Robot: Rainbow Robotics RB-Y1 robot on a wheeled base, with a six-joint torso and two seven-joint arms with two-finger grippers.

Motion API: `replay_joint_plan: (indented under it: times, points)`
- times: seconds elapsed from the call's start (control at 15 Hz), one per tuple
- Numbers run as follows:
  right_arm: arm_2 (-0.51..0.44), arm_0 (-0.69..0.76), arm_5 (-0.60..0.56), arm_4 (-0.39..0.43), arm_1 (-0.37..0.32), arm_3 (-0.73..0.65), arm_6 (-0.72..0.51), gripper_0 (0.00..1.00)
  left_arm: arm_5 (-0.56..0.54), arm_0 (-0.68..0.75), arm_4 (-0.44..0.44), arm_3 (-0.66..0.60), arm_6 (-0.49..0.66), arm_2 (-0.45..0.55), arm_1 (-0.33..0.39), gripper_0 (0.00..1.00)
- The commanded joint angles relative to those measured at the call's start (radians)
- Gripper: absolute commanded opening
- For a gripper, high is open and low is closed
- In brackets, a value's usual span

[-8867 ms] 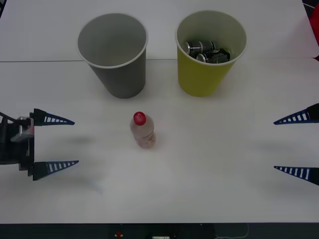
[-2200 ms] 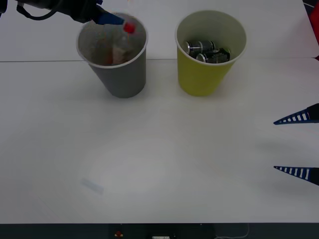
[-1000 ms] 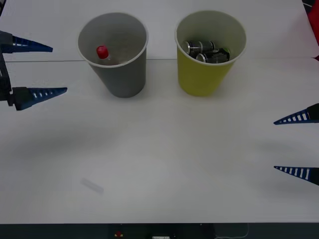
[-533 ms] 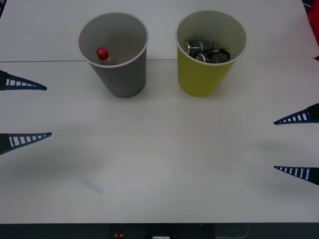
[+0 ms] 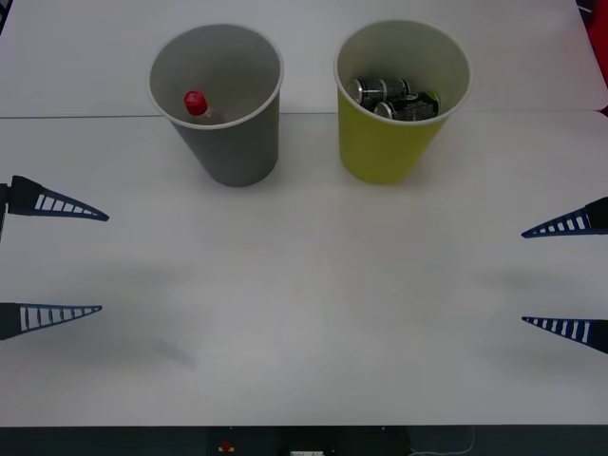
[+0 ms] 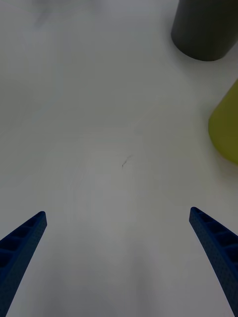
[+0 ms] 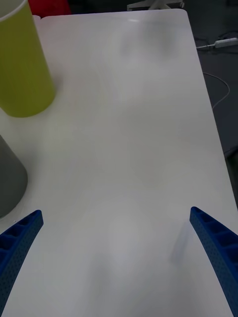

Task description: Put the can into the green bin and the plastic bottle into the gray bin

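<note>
The white table (image 5: 304, 313) carries the gray bin (image 5: 233, 142) and the green bin (image 5: 389, 142) side by side at its far side. The left gripper (image 5: 57, 261) and right gripper (image 5: 565, 275) hover well above the table at opposite edges, fingers spread apart, empty. Cans (image 5: 394, 97) lie in the green bin; the plastic bottle (image 5: 198, 104) stands inside the gray bin.

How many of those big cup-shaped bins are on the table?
2. The gray bin stands toward the robot's left at the far side of the table, and the green bin stands beside it, toward the robot's right. They do not touch.
</note>
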Motion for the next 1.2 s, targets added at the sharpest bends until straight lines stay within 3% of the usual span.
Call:
replay_joint_plan:
  times: [0.07,0.47,1.2]
  points:
    - [0.000,0.000,0.000,0.000,0.000,0.000,0.000,1.00,0.044,0.007,0.001,-0.003,-0.017,-0.051,0.000,1.00]
    - [0.000,0.000,0.000,0.000,0.000,0.000,0.000,1.00,0.214,0.119,0.010,-0.103,-0.034,-0.070,0.000,1.00]
    - [0.000,0.000,0.000,0.000,0.000,0.000,0.000,1.00,0.265,0.142,-0.002,-0.107,-0.039,-0.070,-0.006,1.00]
